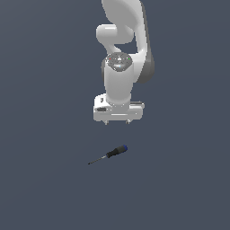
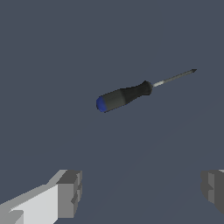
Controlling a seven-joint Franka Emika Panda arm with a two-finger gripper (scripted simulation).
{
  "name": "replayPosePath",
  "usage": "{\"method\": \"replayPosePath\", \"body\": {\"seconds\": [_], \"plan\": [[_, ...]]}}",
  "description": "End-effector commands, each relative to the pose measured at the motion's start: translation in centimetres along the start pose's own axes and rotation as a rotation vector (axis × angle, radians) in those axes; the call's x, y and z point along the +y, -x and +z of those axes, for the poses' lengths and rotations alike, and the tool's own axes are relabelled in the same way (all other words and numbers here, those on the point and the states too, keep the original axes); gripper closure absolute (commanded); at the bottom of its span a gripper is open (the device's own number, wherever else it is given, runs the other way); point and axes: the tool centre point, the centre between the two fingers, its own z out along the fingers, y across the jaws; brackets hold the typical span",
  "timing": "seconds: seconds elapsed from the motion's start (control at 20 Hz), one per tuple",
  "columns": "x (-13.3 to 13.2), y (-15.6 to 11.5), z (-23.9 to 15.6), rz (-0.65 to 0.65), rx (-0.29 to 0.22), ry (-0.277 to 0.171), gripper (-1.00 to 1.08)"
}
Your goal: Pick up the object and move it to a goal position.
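Lying flat on the desk, apart from the wide-open, empty end effector (image 1: 117, 121) at its 12 o'clock, the screwdriver (image 1: 110, 154) looks light, rigid, roll-prone; best pinched across the thick black handle (image 2: 127, 95), not the thin shaft (image 2: 175, 77).

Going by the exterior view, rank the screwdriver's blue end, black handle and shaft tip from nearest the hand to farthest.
From the hand:
1. Blue end, just below it.
2. Black handle, further toward the exterior view's left.
3. Shaft tip, lowest and leftmost.

The exterior view looks down from well above; the wrist view sits nearer; both share the screwdriver (image 1: 110, 154) (image 2: 131, 93).
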Motion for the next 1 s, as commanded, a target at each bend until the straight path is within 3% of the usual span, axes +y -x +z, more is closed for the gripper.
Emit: {"method": "replayPosePath", "body": {"seconds": [0.0,0.55,0.95], "plan": [[0.0,0.0,0.0,0.0,0.0,0.0,-0.92],[-1.2,0.1,-0.6,-0.03,-0.005,-0.013,-0.92],[-0.9,-0.5,-0.1,0.034,-0.006,-0.015,-0.92]]}}
